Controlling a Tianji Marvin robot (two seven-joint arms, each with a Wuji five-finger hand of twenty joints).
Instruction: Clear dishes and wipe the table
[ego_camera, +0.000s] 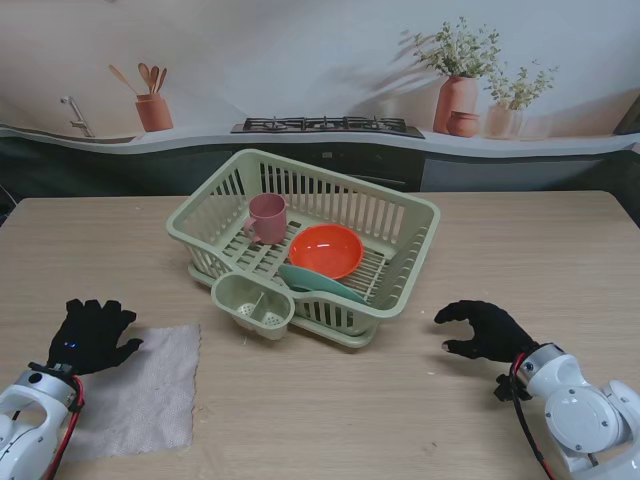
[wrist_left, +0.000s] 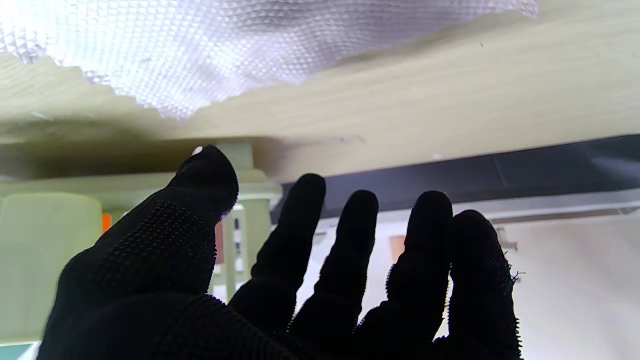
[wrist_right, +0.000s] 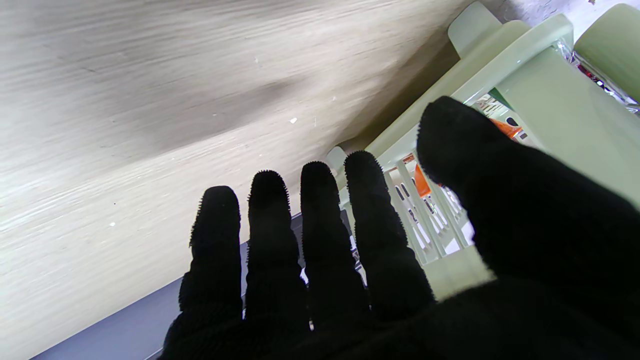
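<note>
Hovering open-fingered and empty, left hand (ego_camera: 92, 335) over the cloth (ego_camera: 140, 388), right hand (ego_camera: 487, 329) beside the dish rack (ego_camera: 300, 240) holding pink cup (ego_camera: 267, 217), orange bowl (ego_camera: 325, 250), green plate (ego_camera: 325, 285) — dishes cleared, wiping apparently left.

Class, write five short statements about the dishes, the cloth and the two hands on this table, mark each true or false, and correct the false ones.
1. The pink cup stands inside the drying rack. True.
2. The orange bowl sits on the bare table. False: it lies in the rack.
3. The left hand is over the cloth. True.
4. The right hand holds a plate. False: it is open and holds nothing.
5. The cloth lies to the right of the rack. False: it lies on the left.
</note>
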